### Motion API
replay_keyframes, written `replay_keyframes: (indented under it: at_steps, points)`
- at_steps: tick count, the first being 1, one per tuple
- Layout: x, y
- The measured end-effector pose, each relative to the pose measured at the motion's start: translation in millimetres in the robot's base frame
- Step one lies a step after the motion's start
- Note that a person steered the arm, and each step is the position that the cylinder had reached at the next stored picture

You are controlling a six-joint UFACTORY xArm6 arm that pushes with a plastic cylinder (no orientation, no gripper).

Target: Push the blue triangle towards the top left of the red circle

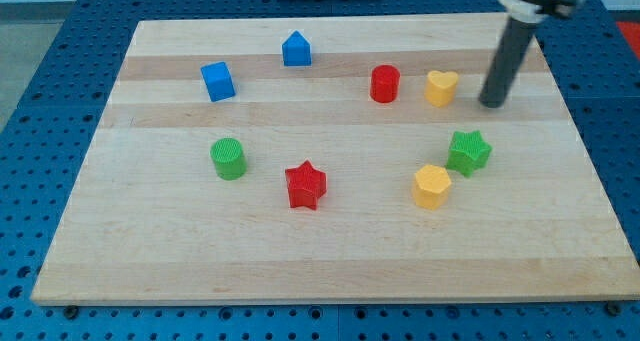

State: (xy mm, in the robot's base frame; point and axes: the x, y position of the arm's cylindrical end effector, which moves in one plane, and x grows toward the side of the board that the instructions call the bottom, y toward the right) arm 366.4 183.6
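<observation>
The blue triangle (296, 49) stands near the board's top edge, left of centre. The red circle (385, 84) stands to its right and a little lower. My tip (492, 104) rests on the board at the upper right, right of the yellow heart (441, 87), well away from the blue triangle, with the red circle and yellow heart in between.
A blue cube (217, 81) sits at the upper left. A green circle (229, 159) and a red star (306, 185) lie in the lower middle. A green star (469, 152) and a yellow hexagon (432, 186) lie at the right. The wooden board (150, 271) lies on a blue pegboard table.
</observation>
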Motion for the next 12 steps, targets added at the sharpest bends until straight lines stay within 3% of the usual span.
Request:
replay_keyframes:
  at_steps: [3,4,5,6,7,8,9,10,11,12]
  points:
    - [-12.5,-52.3]
    - [-12.7,-42.4]
    - [-46.4,-8.6]
    - [-114.9,-30.5]
    - [-159.5,-91.2]
    - [-159.7,-168.3]
    - [-123.9,-216.4]
    - [-78.5,-200.3]
    - [-68.2,-193.8]
    - [-101.3,-197.0]
